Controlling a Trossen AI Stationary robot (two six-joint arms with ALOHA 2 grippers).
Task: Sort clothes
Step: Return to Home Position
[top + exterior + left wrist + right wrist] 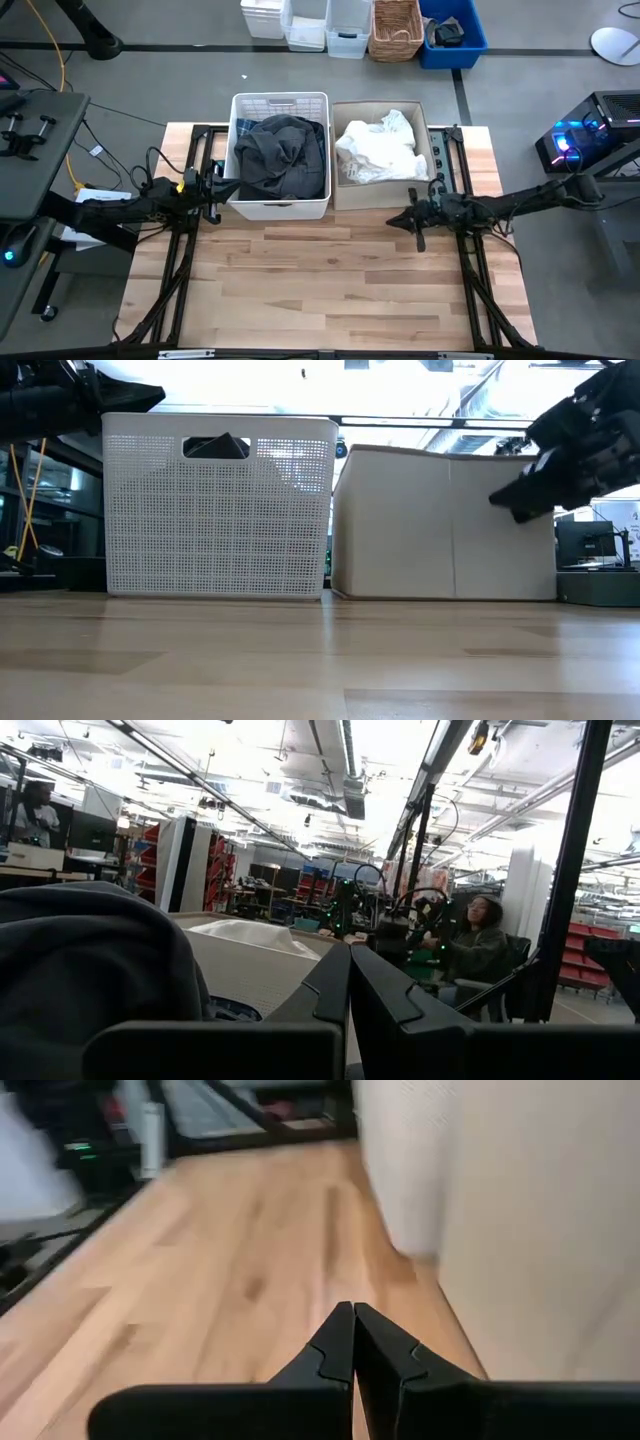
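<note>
High view shows dark clothes [282, 158] in basket [280, 208] (wrist views: left gripper [349, 952], right gripper [353, 1308] fingers closed, empty).

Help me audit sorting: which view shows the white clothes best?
High view: from above, white clothes heaped in the cardboard box. Low view shows only the box wall; left wrist, a far white heap; right wrist, none.

An industrial robotics lab: exposed ceiling ducts [350, 792], red storage racks [217, 860], concrete floor [150, 80].

White basket [280, 208] sits just beside tan box [380, 197] on wooden table [330, 290].
</note>
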